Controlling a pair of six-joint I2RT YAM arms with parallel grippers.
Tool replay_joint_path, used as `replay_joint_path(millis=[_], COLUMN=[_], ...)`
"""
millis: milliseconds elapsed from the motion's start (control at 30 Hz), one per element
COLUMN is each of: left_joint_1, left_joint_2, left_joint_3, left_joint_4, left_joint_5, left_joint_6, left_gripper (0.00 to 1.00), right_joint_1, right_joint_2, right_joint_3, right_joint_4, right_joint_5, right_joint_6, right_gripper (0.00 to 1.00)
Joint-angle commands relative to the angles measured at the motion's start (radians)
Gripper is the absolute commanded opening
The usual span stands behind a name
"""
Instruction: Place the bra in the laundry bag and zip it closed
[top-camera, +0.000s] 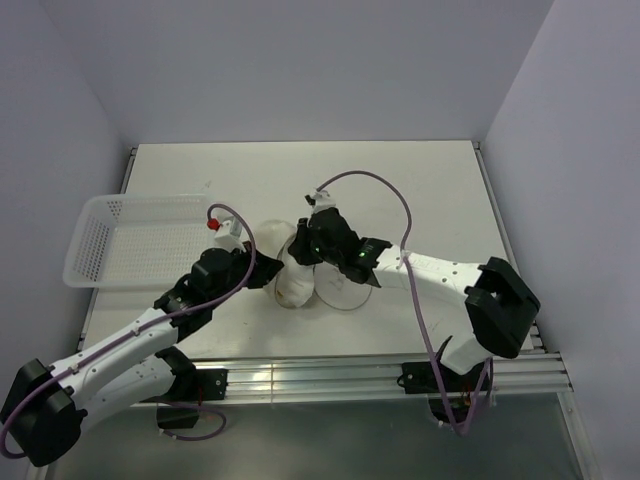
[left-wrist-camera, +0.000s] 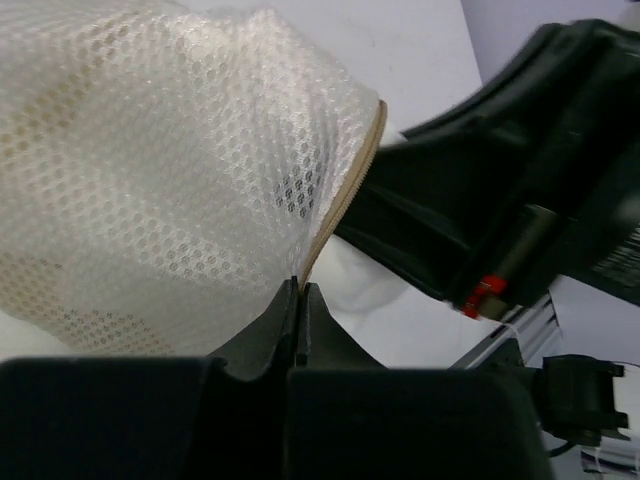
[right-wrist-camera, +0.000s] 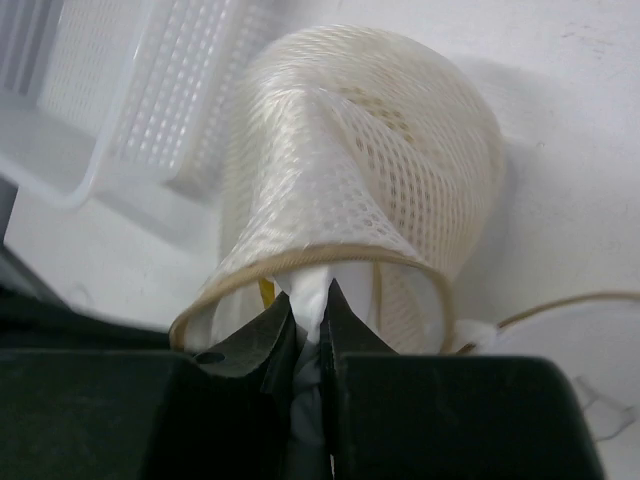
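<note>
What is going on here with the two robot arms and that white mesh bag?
Both arms are working on the laundry bag in the middle of the table. The left gripper is shut on the bag's brownish zipper rim, and the right gripper pinches white fabric at the bag's mouth. The mouth gapes open, so it is not zipped yet. A sliver of yellow, probably the bra, shows just inside. A white plastic basket sits to the left.

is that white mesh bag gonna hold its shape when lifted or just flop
Probably floppy: the small white mesh laundry bag twists and caves in where it is pinched. Likely light, being thin see-through netting. Its tan zipper rim curves loosely, so expect little stiffness there.
</note>
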Motion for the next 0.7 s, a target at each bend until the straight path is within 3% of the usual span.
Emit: replay_joint_path(millis=[0,133,367,667], left_joint_1=[-0.001,0.001,0.001,0.001], left_joint_2=[-0.039,-0.047,-0.051,-0.039], left_joint_3=[-0.008,-0.018,-0.041,-0.105], left_joint_4=[0.073,0.139,0.243,0.316], left_joint_5=[0.088,0.151,0.209,0.184], left_joint_6=[-0.058,-0.132,-0.24,-0.286], left_gripper=[0.0,0.0,0.0,0.0], right_joint_1=[0.029,0.064,0.081,0.087], right_joint_2=[0.078,0.173,0.177,-0.138], right_joint_3=[0.02,0.042,0.004,-0.15], right_joint_4=[0.134,0.155,0.193,0.261], right_joint_5=[0.211,0.29,0.392,0.416], right_joint_6=[0.131,0.18,0.26,0.266], right_gripper=[0.0,0.0,0.0,0.0])
